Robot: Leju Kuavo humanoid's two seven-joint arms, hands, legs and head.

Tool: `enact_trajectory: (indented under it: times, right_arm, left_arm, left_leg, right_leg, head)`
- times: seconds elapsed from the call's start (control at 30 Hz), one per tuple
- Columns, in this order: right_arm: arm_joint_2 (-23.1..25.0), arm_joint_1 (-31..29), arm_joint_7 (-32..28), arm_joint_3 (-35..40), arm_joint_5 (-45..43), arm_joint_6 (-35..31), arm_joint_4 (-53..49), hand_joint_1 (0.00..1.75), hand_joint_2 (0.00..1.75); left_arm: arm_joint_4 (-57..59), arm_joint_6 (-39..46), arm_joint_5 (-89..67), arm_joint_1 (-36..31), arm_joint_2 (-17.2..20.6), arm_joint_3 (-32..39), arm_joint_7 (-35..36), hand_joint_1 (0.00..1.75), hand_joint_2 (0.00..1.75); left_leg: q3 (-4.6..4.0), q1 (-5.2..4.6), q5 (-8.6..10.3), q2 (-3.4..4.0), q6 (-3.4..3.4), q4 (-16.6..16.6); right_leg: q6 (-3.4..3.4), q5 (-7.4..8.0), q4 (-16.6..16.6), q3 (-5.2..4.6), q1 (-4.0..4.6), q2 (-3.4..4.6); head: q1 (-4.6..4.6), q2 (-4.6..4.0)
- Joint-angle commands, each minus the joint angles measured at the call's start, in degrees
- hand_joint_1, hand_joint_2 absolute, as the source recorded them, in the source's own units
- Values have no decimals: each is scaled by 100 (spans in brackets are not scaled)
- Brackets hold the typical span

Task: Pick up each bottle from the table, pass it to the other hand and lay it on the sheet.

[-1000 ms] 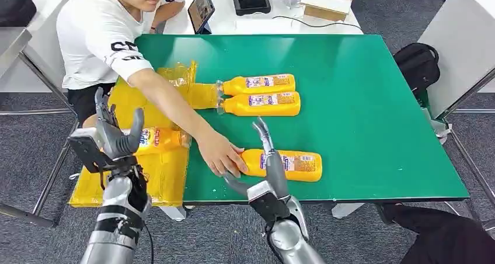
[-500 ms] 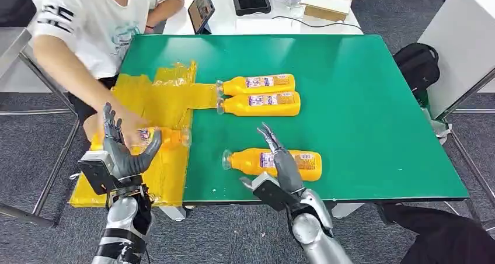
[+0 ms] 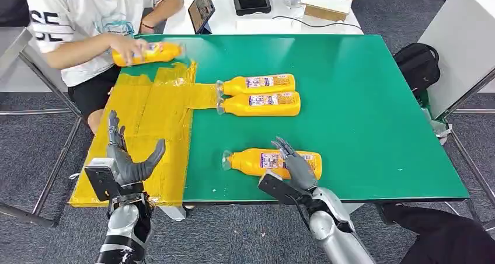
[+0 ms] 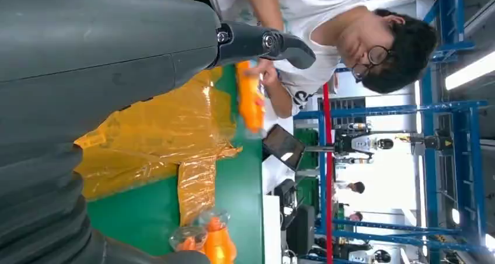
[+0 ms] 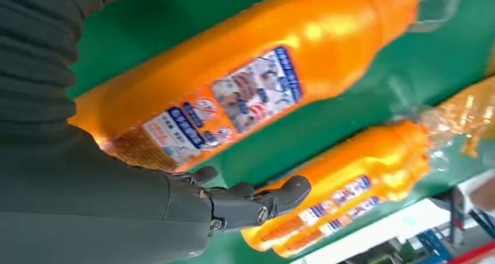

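Three bottles lie on the green desk (image 3: 362,100): the near bottle (image 3: 257,161) by the near edge under the spread right robot hand (image 3: 297,167); two far bottles (image 3: 260,94) beside the sheet (image 3: 152,118). Left robot hand (image 3: 125,159) hovers wide, holding nothing, over the sheet's near edge.

Four orange bottles with blue-and-white labels and clear caps. The nearest bottle (image 3: 272,162) lies on its side at lower centre of the head view, cap pointing left, on the green table. Two more, the upper bottle (image 3: 257,84) and the lower bottle (image 3: 260,104), lie side by side near the centre, caps left, at the edge of the crinkled yellow sheet (image 3: 153,124). The fourth bottle (image 3: 146,54) is held up at upper left, above the sheet's far end
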Motion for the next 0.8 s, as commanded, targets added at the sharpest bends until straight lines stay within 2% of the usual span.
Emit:
enact_trajectory:
  times: [0.03,0.13,0.2,0.4,0.43,0.53,0.63,0.73,0.8]
  right_arm:
    - [-172,-306,244,15,69,65,596,0,175]
    - [-245,-358,514,113,395,-62,764,0,175]
    - [-211,-375,543,138,453,-65,840,0,175]
    - [-297,-535,772,275,882,-151,916,0,175]
    - [-299,-547,772,271,882,-151,912,0,175]
    - [-313,-638,855,348,1036,-54,1065,0,175]
    - [-266,-715,859,398,1058,32,1256,0,175]
    - [-276,-722,854,393,1053,42,1273,0,175]
    - [-280,-733,845,398,1044,65,1298,0,175]
  left_arm:
    - [340,-48,-15,-115,80,147,21,0,175]
    - [353,-64,-40,-100,73,155,44,0,175]
    - [341,-59,-24,-72,47,184,51,0,175]
    - [455,-89,7,-90,35,275,61,0,175]
    - [458,-89,7,-86,33,274,61,0,175]
    - [527,-110,10,-105,18,278,65,0,175]
    - [617,-137,19,-135,6,258,69,0,175]
    - [624,-138,21,-140,4,256,69,0,175]
    - [635,-142,23,-147,7,254,69,0,175]
  left_leg:
    - [23,-2,-6,9,6,-7]
    - [74,2,-24,20,17,-12]
    - [33,-1,-8,9,9,-9]
    - [41,1,-12,13,8,-9]
    - [19,-1,-4,7,4,-6]
    - [57,1,-16,17,11,-12]
    - [19,0,-3,5,5,-6]
    - [42,1,-11,10,10,-9]
    - [18,-1,-3,2,5,-6]
  right_leg:
    - [-12,-3,-7,21,1,3]
    - [-32,-15,-19,72,11,6]
    - [-14,-4,-12,32,3,2]
    - [-19,-7,-11,39,5,6]
    - [-10,-2,-7,17,2,2]
    - [-25,-10,-15,54,7,6]
    - [-9,-1,-8,19,2,0]
    - [-18,-6,-14,41,6,2]
    - [-8,-2,-6,17,1,-3]
  head:
    - [0,0]
    - [2,0]
    - [0,0]
    - [0,0]
    - [0,0]
    - [0,0]
    - [0,0]
    - [0,0]
    - [0,0]
